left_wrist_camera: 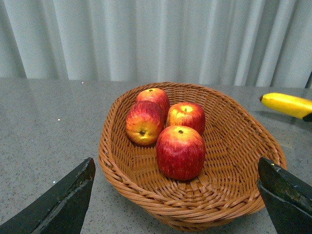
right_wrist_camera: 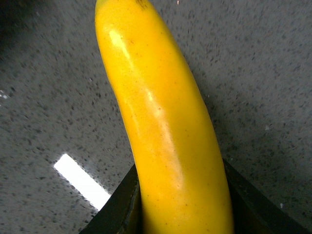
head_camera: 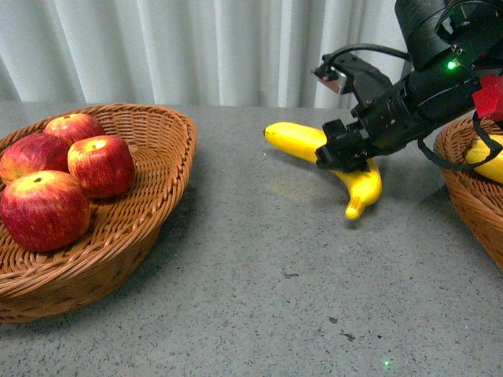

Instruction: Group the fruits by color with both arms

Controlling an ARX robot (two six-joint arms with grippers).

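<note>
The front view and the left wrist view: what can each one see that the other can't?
Only the front view shows the black right gripper closed on the curved yellow banana, and a second wicker basket holding another banana. Only the left wrist view shows the left gripper, open. Both show four red apples in the woven brown basket and grey table.

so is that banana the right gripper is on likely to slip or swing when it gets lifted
Possibly. The banana looks smooth and glossy, so it may slide between the right gripper's fingers. It seems held near mid-length, which should limit swinging. Its curve could let it twist.
</note>
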